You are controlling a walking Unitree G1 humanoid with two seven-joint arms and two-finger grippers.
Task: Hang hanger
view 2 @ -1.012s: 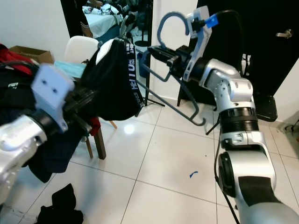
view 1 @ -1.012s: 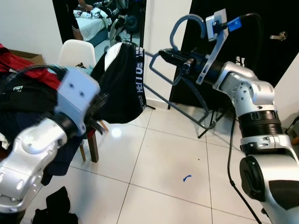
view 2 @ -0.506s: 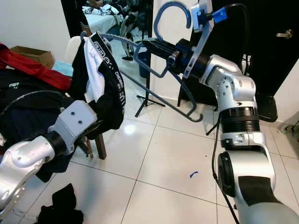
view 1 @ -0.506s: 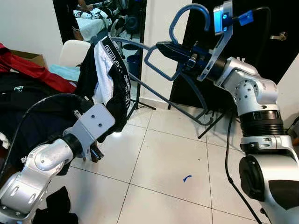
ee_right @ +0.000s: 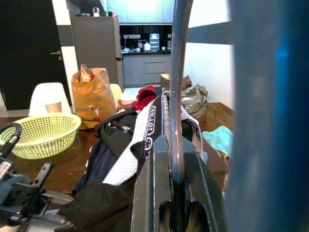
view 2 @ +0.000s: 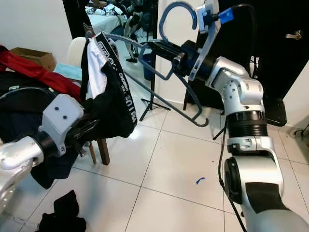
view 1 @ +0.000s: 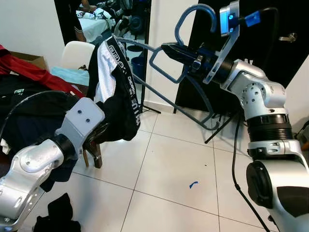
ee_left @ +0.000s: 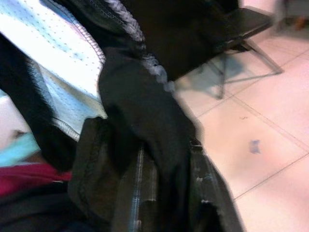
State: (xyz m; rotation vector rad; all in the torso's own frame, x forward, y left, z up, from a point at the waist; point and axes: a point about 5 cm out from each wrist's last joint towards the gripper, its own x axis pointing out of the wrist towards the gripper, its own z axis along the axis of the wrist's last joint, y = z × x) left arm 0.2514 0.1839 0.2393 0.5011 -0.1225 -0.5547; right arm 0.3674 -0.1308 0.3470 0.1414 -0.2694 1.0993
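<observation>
My right gripper [view 1: 170, 50] is raised at the upper centre, shut on the neck of a blue-grey hanger [view 1: 194, 7]. The hanger's hook points up and one arm reaches to the left. Black shorts [view 1: 120, 96] with a white lining hang over that arm. My left gripper [view 1: 98, 135] is below them, open at their lower edge, its fingers partly buried in the cloth. The left wrist view has the black fabric [ee_left: 145, 121] close up. Along the right wrist view run the hanger [ee_right: 176, 72] and the shorts [ee_right: 145, 130].
A white chair [view 1: 77, 54] and a table heaped with dark and red clothes [view 1: 29, 92] stand at the left. A black cloth [view 1: 58, 212] lies on the tiled floor. A black door [view 1: 270, 29] is behind the right arm. A yellow basket [ee_right: 41, 133] sits on the table.
The right gripper has lifted the hanger slightly. The shorts have slid onto its arm and opened out, showing the white lining. My left arm has dropped lower, its gripper open at the cloth.
</observation>
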